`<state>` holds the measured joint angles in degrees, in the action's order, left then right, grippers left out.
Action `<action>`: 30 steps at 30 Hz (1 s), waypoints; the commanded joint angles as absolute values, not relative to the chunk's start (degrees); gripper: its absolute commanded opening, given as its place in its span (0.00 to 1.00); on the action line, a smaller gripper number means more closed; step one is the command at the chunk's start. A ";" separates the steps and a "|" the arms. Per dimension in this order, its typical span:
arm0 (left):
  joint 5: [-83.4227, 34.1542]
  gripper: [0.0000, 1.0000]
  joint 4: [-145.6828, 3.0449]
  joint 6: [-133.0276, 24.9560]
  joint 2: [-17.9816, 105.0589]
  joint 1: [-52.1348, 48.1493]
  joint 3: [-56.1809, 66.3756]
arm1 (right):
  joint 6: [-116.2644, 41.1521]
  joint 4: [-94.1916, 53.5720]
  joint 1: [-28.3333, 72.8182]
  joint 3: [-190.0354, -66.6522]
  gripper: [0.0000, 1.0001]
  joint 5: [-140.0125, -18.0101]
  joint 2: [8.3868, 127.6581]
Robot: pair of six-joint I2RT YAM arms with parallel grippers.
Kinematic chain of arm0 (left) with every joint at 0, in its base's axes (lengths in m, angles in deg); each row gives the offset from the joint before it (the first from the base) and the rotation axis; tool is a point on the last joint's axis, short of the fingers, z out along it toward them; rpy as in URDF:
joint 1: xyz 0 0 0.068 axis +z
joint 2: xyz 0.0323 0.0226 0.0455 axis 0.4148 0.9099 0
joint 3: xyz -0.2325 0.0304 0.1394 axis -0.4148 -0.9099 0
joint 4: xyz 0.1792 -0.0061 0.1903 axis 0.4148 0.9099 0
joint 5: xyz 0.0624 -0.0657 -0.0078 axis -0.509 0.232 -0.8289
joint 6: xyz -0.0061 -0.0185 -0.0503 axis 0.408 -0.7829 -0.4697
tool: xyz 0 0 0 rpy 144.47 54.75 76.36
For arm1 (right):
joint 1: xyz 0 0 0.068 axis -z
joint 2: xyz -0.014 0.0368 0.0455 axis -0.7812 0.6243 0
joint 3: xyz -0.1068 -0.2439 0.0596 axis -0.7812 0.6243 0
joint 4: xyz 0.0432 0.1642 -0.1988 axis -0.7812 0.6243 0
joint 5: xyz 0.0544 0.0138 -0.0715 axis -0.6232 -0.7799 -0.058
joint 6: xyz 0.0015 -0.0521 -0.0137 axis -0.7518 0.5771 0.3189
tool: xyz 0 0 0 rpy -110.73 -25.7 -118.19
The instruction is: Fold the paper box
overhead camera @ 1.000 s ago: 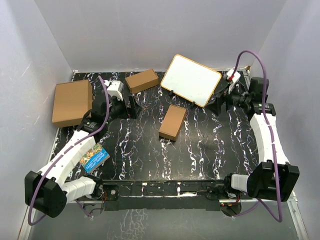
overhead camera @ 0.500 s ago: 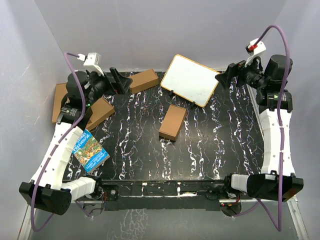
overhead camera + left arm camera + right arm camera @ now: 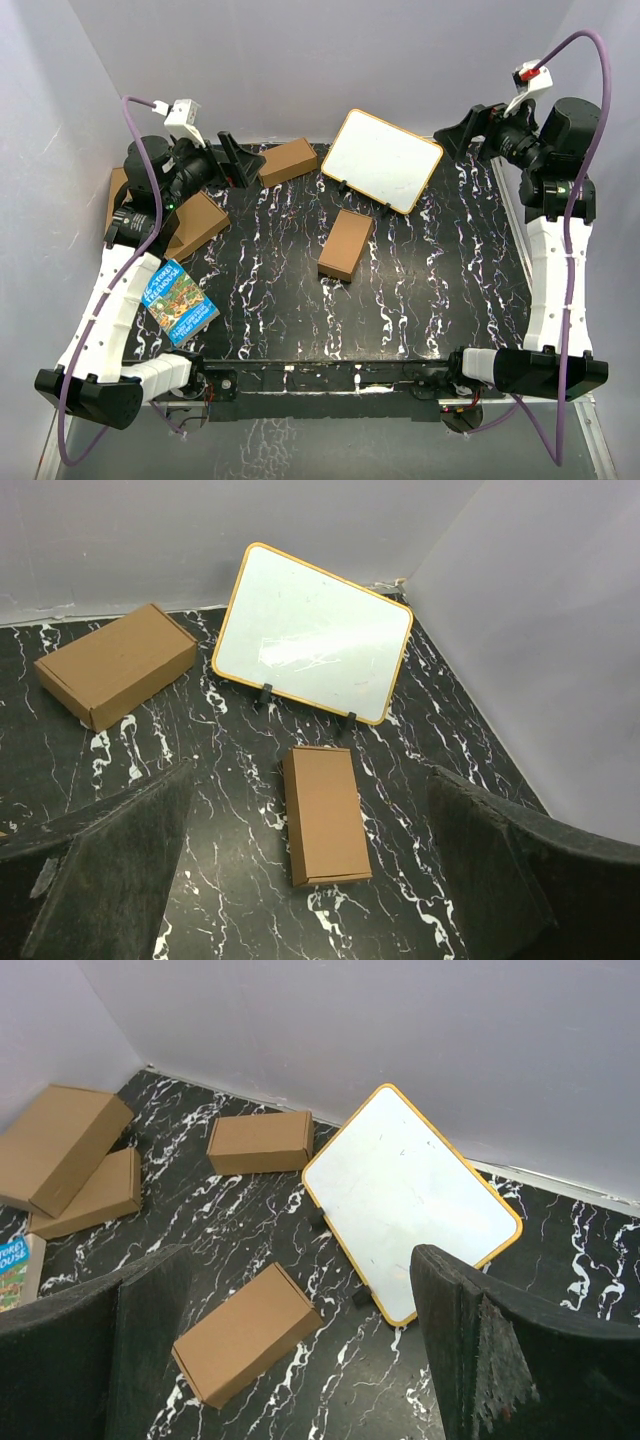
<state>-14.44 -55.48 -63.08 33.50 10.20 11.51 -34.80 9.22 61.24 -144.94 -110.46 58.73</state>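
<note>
The left tool (image 3: pixel 245 165) and right tool (image 3: pixel 458 135) hung high, spread wide and empty. The paper box (image 3: pixel 345 245) lay closed on the worktop (image 3: pixel 430 290), so it probably needed no grip.

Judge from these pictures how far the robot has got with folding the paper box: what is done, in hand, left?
Done, it seems: the plain brown cardboard mailer box in the middle lies closed, no flaps loose. In hand: nothing; the left gripper and right gripper are open, raised and empty. Left: nothing obvious, though whether its tabs are tucked is too small to tell.
</note>
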 commanded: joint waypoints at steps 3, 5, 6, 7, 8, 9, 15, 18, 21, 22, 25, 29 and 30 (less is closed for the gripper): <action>-14.28 0.97 -54.78 -62.39 32.56 10.38 13.04 | -37.38 8.38 61.56 -148.92 0.99 -109.87 58.91; -14.26 0.97 -54.82 -62.41 32.57 10.38 13.08 | -37.23 8.43 61.66 -149.03 0.99 -109.95 58.71; -14.26 0.97 -54.88 -62.45 32.60 10.36 13.08 | -37.12 8.40 61.68 -149.11 0.99 -110.02 58.67; -14.20 0.97 -54.84 -62.49 32.56 10.36 13.08 | -37.02 8.40 61.66 -149.23 0.99 -110.02 58.62; -14.07 0.97 -54.88 -62.57 32.56 10.36 13.08 | -36.98 8.51 61.73 -149.36 0.99 -109.90 58.53; -13.95 0.97 -54.89 -62.65 32.60 10.36 13.08 | -36.98 8.60 61.74 -149.57 0.99 -109.71 58.49; -13.73 0.97 -54.58 -62.59 33.06 10.40 13.33 | -36.02 9.66 61.94 -150.49 0.99 -109.37 58.91; -14.18 0.97 -54.41 -62.24 33.42 10.41 13.35 | -36.10 10.04 62.13 -151.05 0.99 -110.13 59.48; -14.36 0.97 -54.51 -62.15 33.70 10.37 13.34 | -36.48 9.91 62.47 -151.56 0.99 -110.67 59.84; -14.21 0.97 -54.53 -62.14 33.72 10.42 13.41 | -36.66 9.86 62.57 -151.58 0.99 -110.59 59.88; -13.97 0.97 -54.36 -62.06 33.71 10.36 13.69 | -36.95 9.48 62.94 -151.19 0.99 -110.31 59.58; -13.25 0.97 -54.64 -62.28 33.49 10.42 13.48 | -37.07 8.90 63.32 -150.40 0.98 -110.31 58.81; -13.14 0.97 -54.85 -62.46 33.38 10.42 13.30 | -37.06 8.81 63.39 -150.22 0.99 -110.24 58.68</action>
